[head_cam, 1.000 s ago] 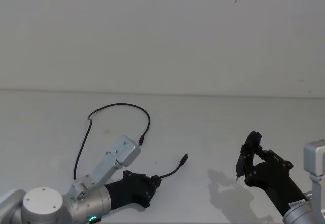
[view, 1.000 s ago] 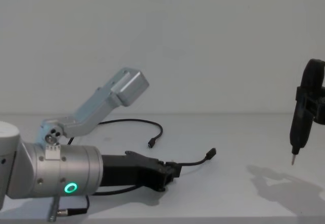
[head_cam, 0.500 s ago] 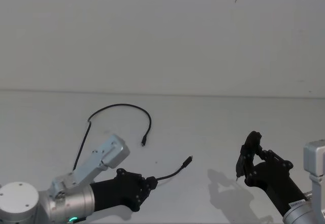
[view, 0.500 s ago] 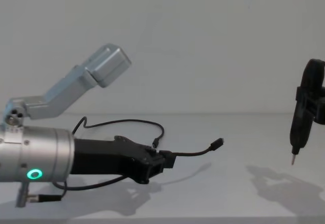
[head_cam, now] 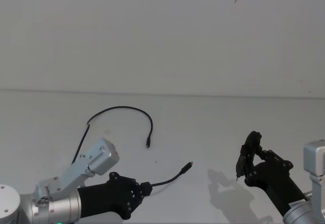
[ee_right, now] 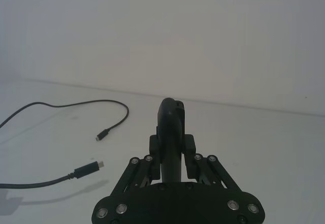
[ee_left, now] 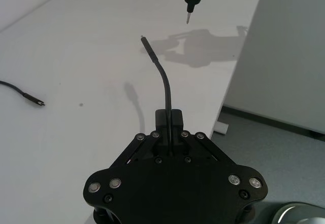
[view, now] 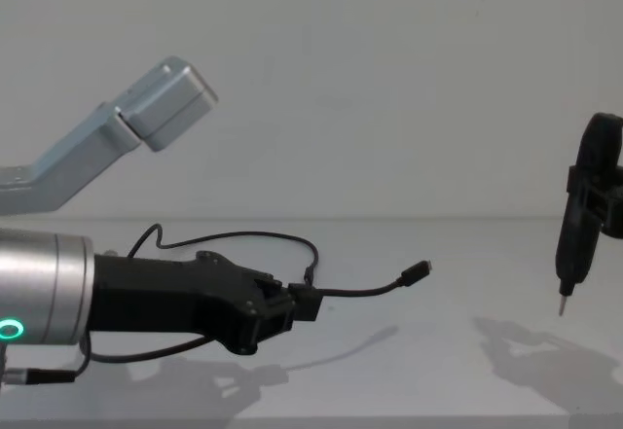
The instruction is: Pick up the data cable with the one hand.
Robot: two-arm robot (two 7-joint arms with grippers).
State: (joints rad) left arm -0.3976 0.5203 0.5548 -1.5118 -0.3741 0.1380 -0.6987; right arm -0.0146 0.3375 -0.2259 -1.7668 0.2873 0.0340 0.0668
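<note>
left gripper: fingers clamped on cable just behind plug. That end clear of surface, rest looped on surface behind. Cable looks light, limp, thin; tail likely drags. Hold near plug probably stiffest spot. right gripper parked at right, fingers closed on pen tool.

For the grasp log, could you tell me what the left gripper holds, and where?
The left gripper pinches the data cable a short way behind one plug.

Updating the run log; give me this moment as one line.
left gripper: shut on data cable, plug end above table | right gripper: shut on pen tool, at right
</note>
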